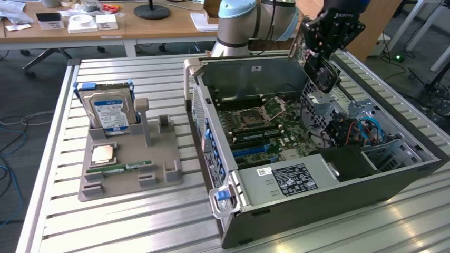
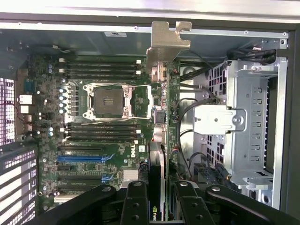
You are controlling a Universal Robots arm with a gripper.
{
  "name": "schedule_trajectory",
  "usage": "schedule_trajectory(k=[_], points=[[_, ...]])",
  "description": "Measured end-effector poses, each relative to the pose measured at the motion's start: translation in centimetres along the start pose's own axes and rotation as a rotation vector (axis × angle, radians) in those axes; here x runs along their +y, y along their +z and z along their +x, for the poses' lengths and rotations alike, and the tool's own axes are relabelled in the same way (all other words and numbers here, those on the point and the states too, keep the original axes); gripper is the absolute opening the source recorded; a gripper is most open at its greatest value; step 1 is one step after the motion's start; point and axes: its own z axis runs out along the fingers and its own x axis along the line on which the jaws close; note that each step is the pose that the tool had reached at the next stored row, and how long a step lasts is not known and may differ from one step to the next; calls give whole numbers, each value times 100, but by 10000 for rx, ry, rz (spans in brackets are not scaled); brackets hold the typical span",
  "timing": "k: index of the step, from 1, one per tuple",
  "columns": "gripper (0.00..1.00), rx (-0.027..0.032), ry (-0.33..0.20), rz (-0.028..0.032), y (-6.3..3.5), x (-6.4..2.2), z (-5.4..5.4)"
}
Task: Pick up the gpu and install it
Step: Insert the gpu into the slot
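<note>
My gripper [image 1: 322,52] hangs above the back right part of the open computer case [image 1: 309,211] and is shut on the gpu [image 1: 323,76]. The card hangs upright below the fingers, its black cooler with the round fan facing the exterior view. In the wrist view the gpu [image 2: 169,117] is seen edge-on: green board, black cooler block near my fingers [image 2: 136,201], silver end bracket [image 2: 168,40] at the far end. My gripper [image 2: 161,190] clamps it from both sides. Below lies the motherboard [image 2: 103,122] with its blue and black slots [image 2: 79,158]; the card is clear of them.
A grey holder stand [image 1: 130,174] to the exterior view's left of the case carries a hard drive [image 1: 105,110], a processor chip [image 1: 104,153] and a memory stick [image 1: 126,168]. Inside the case, a metal drive cage [image 2: 253,122] and cables [image 1: 351,132] flank the card. The arm's base [image 1: 246,21] stands behind.
</note>
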Motion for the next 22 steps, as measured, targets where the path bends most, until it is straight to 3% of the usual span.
schedule_trajectory(k=[12,22], points=[[26,33,-875,-22,0,0,0],[26,75,-2007,-48,0,0,0]])
